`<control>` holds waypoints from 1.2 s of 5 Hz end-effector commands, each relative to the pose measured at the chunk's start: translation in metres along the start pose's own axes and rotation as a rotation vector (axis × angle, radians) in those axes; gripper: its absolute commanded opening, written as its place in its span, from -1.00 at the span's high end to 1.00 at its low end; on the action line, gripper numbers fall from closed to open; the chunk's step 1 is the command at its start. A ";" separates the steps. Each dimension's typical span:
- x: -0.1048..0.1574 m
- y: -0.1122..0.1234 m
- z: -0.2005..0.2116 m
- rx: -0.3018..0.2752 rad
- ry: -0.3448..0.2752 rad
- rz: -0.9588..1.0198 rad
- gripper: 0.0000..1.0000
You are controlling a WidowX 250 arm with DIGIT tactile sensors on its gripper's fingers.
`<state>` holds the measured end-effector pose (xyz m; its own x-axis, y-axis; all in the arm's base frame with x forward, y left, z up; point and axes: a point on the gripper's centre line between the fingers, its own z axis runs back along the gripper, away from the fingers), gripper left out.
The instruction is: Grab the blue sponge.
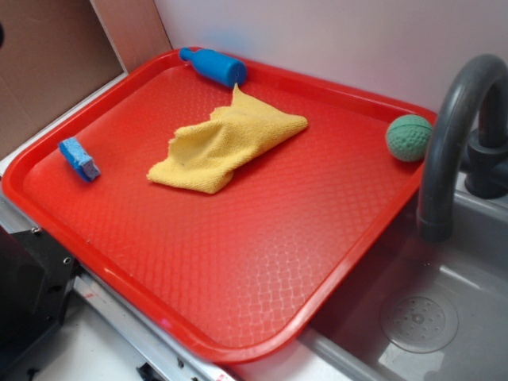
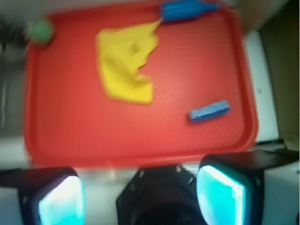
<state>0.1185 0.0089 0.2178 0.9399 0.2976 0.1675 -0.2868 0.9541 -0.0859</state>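
The blue sponge [image 1: 79,158] [image 2: 209,111] lies flat near the red tray's [image 1: 262,262] [image 2: 70,131] left rim, long axis roughly perpendicular to it. The hand [image 2: 140,194] gapes wide, empty.

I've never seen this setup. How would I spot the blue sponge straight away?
Find the big red tray beside the grey sink. On the tray's far-left side, away from the sink and apart from the yellow cloth, lies the blue sponge. It is a small flat block with a pale layer, unlike the larger round blue bottle.
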 end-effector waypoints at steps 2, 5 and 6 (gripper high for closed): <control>0.026 0.058 -0.069 0.043 -0.056 0.732 -1.00; 0.025 0.098 -0.151 0.045 -0.016 1.078 -1.00; 0.030 0.102 -0.172 0.002 0.016 1.034 -1.00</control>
<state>0.1569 0.1079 0.0408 0.2465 0.9689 -0.0236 -0.9572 0.2396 -0.1624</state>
